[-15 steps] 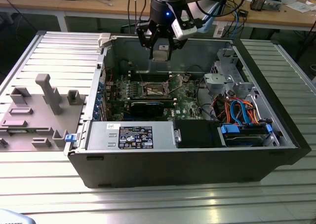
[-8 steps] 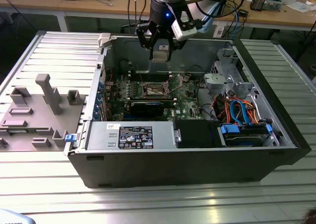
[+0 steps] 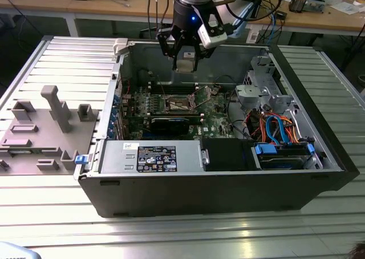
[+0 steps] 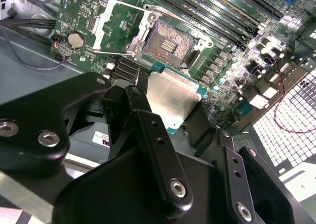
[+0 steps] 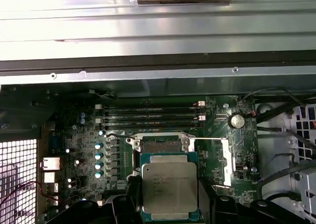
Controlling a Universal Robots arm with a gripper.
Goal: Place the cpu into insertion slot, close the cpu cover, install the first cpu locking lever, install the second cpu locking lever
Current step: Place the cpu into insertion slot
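My gripper point(image 3: 185, 58) hangs above the open computer case, shut on the cpu point(image 3: 185, 63). In both wrist views the cpu point(image 4: 174, 96) point(image 5: 169, 183) is a flat square chip with a silver-grey top, pinched at two opposite edges by black fingers point(image 4: 200, 124). It floats above the green motherboard point(image 3: 214, 117), apart from it. The insertion slot point(image 4: 167, 42) point(image 5: 160, 146) lies bare with its contact field showing. The cpu cover point(image 4: 116, 24) point(image 5: 220, 160) is swung open beside the slot. A thin locking lever point(image 5: 210, 138) stands out by the cover.
Long memory slots point(image 5: 153, 116) run beside the socket. A black graphics card point(image 3: 168, 122), a power supply point(image 3: 151, 156) and a drive cage with coloured cables point(image 3: 279, 132) fill the case. Case walls point(image 3: 228, 53) surround the board. A grey fixture tray point(image 3: 45, 128) lies on the exterior view's left.
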